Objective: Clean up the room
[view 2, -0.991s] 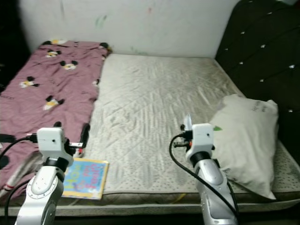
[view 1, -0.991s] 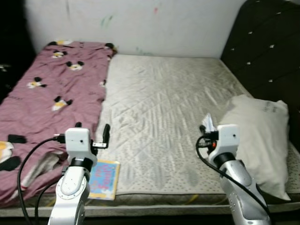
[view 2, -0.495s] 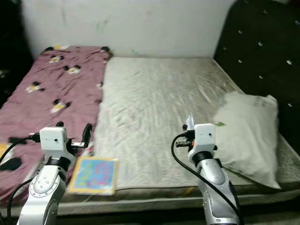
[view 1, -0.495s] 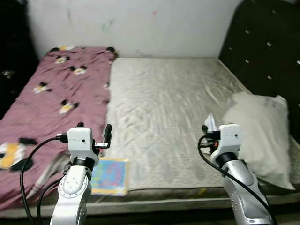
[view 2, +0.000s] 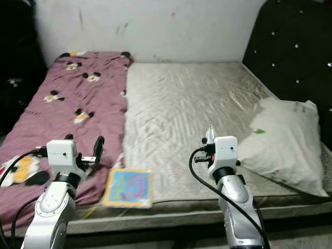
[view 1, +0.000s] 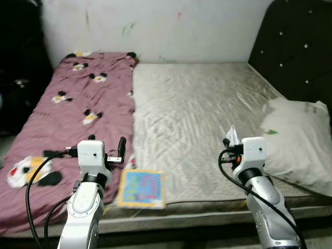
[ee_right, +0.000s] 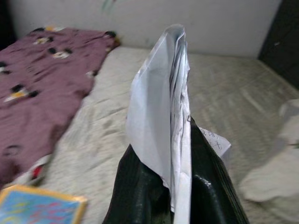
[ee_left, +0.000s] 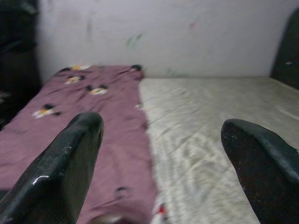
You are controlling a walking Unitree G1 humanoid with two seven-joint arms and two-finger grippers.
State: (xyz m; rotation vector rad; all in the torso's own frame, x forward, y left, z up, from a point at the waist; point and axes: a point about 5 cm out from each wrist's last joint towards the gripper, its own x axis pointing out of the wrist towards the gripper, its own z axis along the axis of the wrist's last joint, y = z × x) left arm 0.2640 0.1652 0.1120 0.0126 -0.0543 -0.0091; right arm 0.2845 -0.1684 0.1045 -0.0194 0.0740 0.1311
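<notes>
A bare grey mattress [view 1: 202,119] lies before me, its left side covered by a mauve blanket [view 1: 62,124] with cartoon prints. A colourful children's book [view 1: 141,188] rests flat at the mattress's front edge. My right gripper [ee_right: 168,175] is shut on folded white paper [ee_right: 161,107], held up over the front right of the mattress; the paper [view 1: 231,136] pokes above the wrist. My left gripper [ee_left: 163,154] is open and empty, raised over the blanket's front edge, just left of the book. A white pillow [view 1: 298,148] leans at the right.
A dark tufted headboard [view 1: 295,57] stands along the right side. A pale wall [view 1: 155,26] with small marks runs behind the bed. Dark items [view 1: 21,83] sit in shadow at the far left, and a printed cartoon face shows on the blanket near the front.
The whole picture has shifted: the camera backed off and turned left, bringing more blanket and front mattress edge into view. Both arms hold the same pose, with the paper still gripped.
</notes>
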